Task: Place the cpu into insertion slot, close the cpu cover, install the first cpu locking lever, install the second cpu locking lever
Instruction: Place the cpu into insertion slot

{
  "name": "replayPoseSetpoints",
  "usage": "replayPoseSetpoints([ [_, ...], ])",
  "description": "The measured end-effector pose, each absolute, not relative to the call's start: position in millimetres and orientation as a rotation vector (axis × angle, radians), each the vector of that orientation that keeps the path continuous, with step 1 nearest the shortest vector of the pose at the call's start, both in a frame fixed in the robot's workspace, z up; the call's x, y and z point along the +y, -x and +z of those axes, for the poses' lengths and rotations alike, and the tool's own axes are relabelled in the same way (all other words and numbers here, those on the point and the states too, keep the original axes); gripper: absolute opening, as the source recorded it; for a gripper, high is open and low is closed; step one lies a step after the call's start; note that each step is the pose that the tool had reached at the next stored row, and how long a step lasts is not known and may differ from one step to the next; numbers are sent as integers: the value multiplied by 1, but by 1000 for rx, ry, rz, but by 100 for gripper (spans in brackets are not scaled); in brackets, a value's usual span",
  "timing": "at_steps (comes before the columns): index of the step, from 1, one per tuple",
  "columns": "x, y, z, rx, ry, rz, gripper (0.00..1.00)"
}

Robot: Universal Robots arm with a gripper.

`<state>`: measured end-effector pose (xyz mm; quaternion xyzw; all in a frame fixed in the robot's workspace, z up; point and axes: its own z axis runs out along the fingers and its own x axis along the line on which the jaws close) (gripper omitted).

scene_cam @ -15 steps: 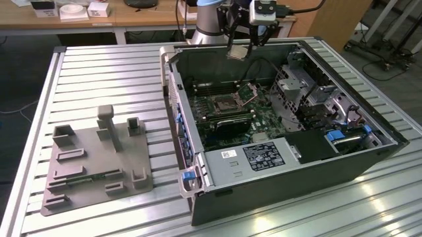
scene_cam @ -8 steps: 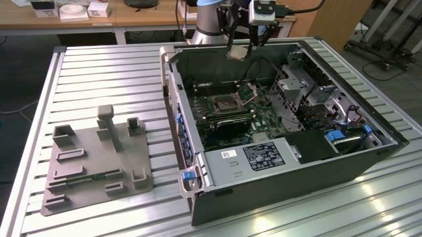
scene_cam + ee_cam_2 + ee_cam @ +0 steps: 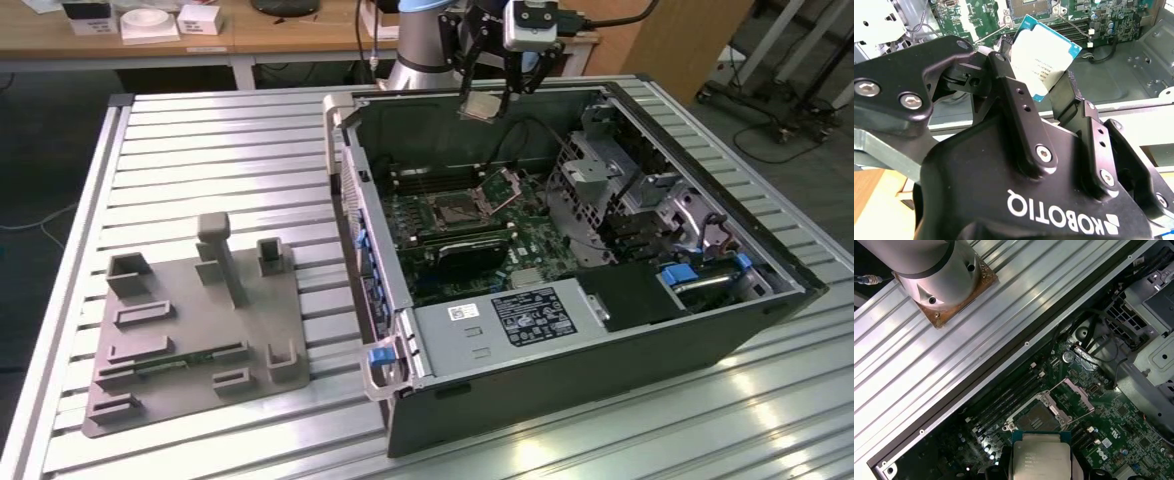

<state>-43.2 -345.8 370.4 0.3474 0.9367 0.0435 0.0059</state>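
Item: cpu point(image 3: 1046, 57). Your tool point(image 3: 1040, 75) is clamped on its edges and holds it in the air over the open computer case point(image 3: 601, 385), well apart from the insertion slot point(image 3: 1036, 417).
Slot: bare, nothing seated.
Cpu cover point(image 3: 1076, 395): tilted up (open).
Done: by my reading, none of your four steps.
Outstanding: seating, cover, both locks.

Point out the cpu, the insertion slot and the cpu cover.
cpu point(image 3: 1046, 57), second wrist view, metal top.
insertion slot point(image 3: 1036, 416), first wrist view, dark centre.
cpu cover point(image 3: 1080, 396), first wrist view, raised frame edge.
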Motion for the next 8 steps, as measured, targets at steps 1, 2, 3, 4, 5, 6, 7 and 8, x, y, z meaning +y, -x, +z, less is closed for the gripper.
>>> replayPoseSetpoints([
  [1,-346,43,370,2932,-1087,136,54],
  [2,-346,43,370,2932,-1087,136,54],
  [3,-346,43,370,2932,-1088,136,54],
  [4,-346,43,370,2930,-1091,136,54],
  [5,-346,43,370,2927,-1099,136,54],
  [6,-346,43,370,2923,-1109,136,54],
  [7,-346,43,370,2919,-1118,136,54],
  [8,-346,43,370,2915,-1129,136,54],
])
